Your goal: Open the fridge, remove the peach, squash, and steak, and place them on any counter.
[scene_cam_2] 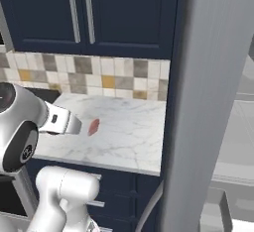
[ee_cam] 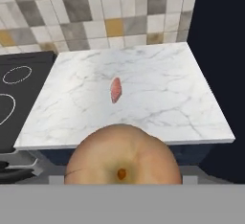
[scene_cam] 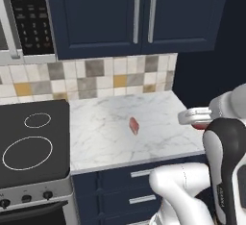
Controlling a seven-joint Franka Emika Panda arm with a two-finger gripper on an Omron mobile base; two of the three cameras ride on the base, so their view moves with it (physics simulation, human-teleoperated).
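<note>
Your jaws are closed on the peach (ee_cam: 122, 155): in the hand view it bulges up round and orange-pink right at the fingers, with its small brown dimple facing the camera. In the left base view a sliver of its red shows under the gripper (scene_cam: 199, 122), which hangs at the right end of the counter (scene_cam: 158, 108), about over its front corner. Whether the peach is above the marble or just off the edge you cannot tell from these views.

Ahead of you, the steak (ee_cam: 115, 90) already lies near the middle of the counter, well apart from the stovetop (scene_cam: 29, 142) on its left. So one item is down, the peach is in hand, and the squash is yet to be fetched; judged from that, you are in the placing step for the second item.

The fridge (scene_cam_2: 208, 102) stands open just to the right of the counter, its grey door edge tall in the right base view.

Next, carry the peach further in over the marble, clear of the steak and back from the edge, lower until it rests, then release gently. It is round and will likely roll.
</note>
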